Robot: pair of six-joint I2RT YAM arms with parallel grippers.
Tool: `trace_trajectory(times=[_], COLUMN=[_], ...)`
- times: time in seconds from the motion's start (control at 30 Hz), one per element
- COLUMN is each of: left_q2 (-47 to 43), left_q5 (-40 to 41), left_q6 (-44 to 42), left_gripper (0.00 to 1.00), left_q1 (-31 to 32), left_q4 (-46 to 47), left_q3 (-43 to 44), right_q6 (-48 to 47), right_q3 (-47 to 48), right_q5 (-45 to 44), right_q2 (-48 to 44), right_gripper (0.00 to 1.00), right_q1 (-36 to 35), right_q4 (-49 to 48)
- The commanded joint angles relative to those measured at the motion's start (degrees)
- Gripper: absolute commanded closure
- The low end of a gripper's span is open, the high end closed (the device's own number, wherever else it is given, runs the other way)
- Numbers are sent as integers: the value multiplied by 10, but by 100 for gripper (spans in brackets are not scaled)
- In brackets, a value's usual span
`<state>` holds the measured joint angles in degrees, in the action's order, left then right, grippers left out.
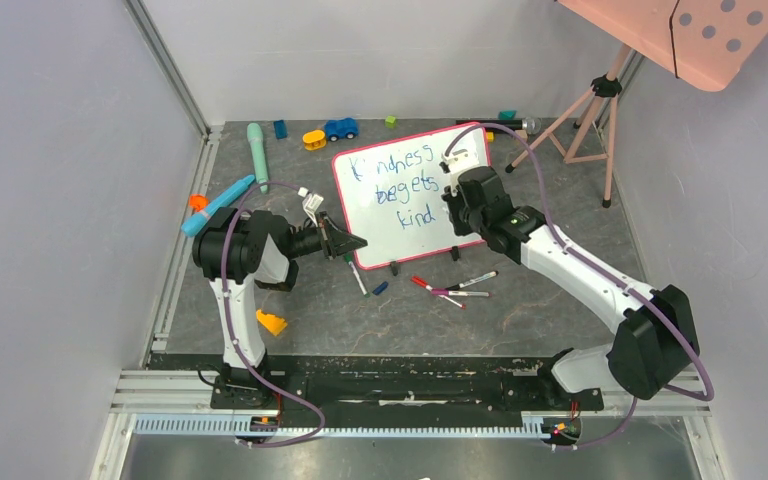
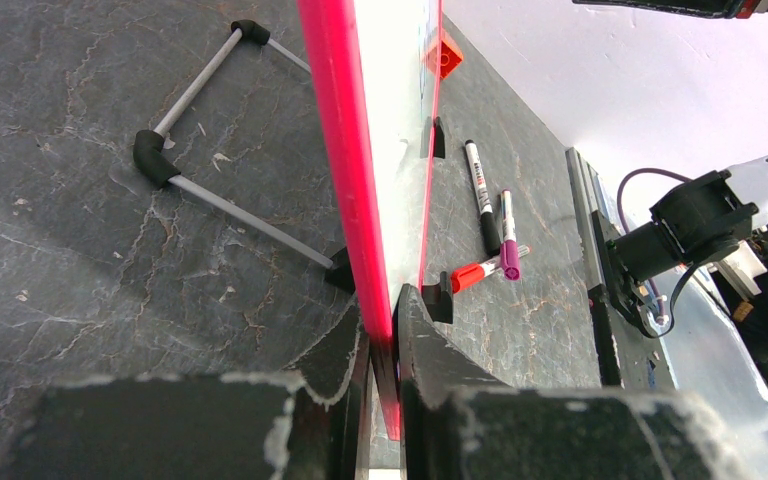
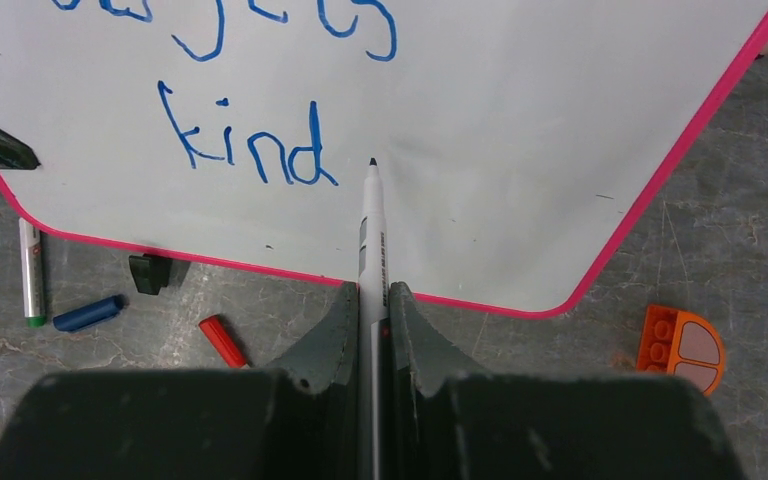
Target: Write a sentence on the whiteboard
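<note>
The whiteboard [image 1: 438, 205] with its pink-red frame stands tilted on two black clip feet at the table's middle. Blue writing [image 1: 405, 190] on it reads "Kindness begets kind" in three lines. My left gripper [image 1: 345, 243] is shut on the board's left frame edge [image 2: 345, 180], seen edge-on in the left wrist view. My right gripper [image 1: 457, 192] is shut on a white marker [image 3: 371, 230]. The marker's tip sits just right of the word "kind" [image 3: 245, 145], close to the board surface [image 3: 520, 130]; contact cannot be told.
Loose markers [image 1: 452, 288] and caps lie in front of the board, also seen in the left wrist view [image 2: 490, 225]. A green-tipped marker [image 3: 29, 270], blue cap [image 3: 87, 313], red cap [image 3: 222, 340] and orange brick [image 3: 682, 346] lie nearby. Toys line the back. A tripod [image 1: 588, 110] stands back right.
</note>
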<state>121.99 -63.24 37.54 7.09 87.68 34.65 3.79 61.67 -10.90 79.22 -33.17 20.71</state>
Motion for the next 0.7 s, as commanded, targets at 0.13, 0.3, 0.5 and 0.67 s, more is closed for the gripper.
trace_trajectory(times=[0.13,0.3,0.5,0.67], left_q2=[34,35,35,35], left_q5=[61,61,60,58], left_q6=[-79,-78,-78,-78], left_gripper=[96,96,96,95], left_q1=[-12,-13,-13,-13], left_q4=[15,15,15,15], left_q3=[2,3,4,4], right_q6=[-6,-5,-12,-17], right_q3=[13,9,5,3], right_q5=[-12,-5,7,14], right_q2=[-13,-13,-3,6], right_gripper=[100,100,100,100], right_q1=[6,6,6,6], right_q4=[-6,-8,-18,-26])
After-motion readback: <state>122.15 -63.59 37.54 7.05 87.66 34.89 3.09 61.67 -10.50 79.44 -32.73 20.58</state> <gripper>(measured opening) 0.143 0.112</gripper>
